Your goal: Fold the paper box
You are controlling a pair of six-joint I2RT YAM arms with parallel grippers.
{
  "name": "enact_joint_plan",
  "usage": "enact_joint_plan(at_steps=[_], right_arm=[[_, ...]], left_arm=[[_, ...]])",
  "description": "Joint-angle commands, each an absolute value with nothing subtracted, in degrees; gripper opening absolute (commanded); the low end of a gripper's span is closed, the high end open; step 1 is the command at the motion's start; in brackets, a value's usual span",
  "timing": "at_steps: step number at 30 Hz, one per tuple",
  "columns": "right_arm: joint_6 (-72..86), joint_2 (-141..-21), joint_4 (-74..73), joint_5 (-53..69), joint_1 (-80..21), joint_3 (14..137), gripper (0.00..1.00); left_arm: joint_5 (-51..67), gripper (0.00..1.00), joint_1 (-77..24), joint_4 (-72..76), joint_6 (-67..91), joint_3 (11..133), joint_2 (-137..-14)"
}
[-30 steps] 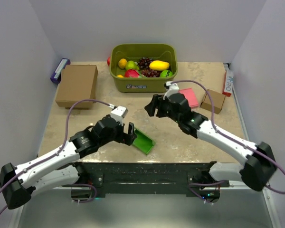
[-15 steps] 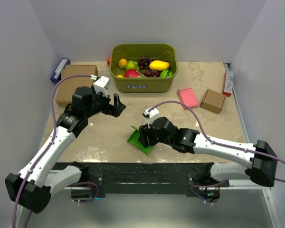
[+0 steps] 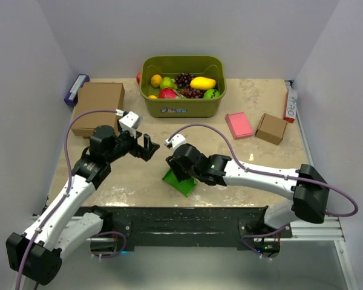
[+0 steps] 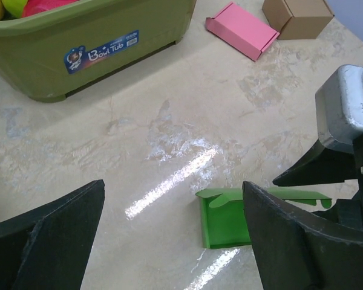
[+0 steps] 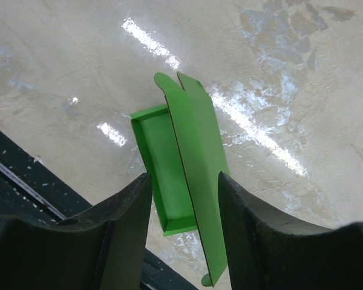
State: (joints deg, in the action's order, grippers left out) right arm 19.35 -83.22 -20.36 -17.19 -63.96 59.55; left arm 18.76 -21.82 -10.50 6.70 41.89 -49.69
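right gripper (image 5: 183, 178): part open, nothing gripped, astride upright flap (image 5: 196, 151)
paper box (image 4: 230, 217): table's near edge, centre, under your right gripper; long axis along jaw gap
left gripper (image 4: 173, 187): wide open, empty, farther off

High view over whole table (image 3: 272, 154), close wrist views angled down, all sharing paper box (image 3: 181, 184)

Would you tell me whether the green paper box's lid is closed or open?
Open. In the right wrist view the paper box shows its empty tray, and its lid flap stands up between the right gripper's fingers.
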Motion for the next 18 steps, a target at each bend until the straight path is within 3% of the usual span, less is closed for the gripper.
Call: enact_joint_plan(at_steps=[1, 7, 9, 12, 18], right_arm=[[15.7, -87.5, -24.7, -21.8, -64.3, 66.2, 0.46], [12.4, -92.5, -28.3, -23.6, -64.3, 69.9, 0.23], [10.9, -92.3, -28.0, -23.4, -64.2, 70.0, 0.07], [5.1, -91.1, -26.2, -20.6, -63.6, 69.6, 0.0], [-9.5, -87.4, -23.9, -1.0, -57.9, 70.2, 0.0]], left_arm=[[20.1, 0.98, -21.7, -6.7, 6.2, 41.7, -50.4], [19.4, 0.98, -21.7, -6.7, 6.2, 41.4, -48.9], [19.8, 0.98, -21.7, -6.7, 6.1, 41.0, -48.3], [23.9, 0.97, -21.7, -6.2, 5.1, 40.6, -48.2], [30.7, 0.96, -21.6, -5.6, 2.0, 39.8, -47.6]])
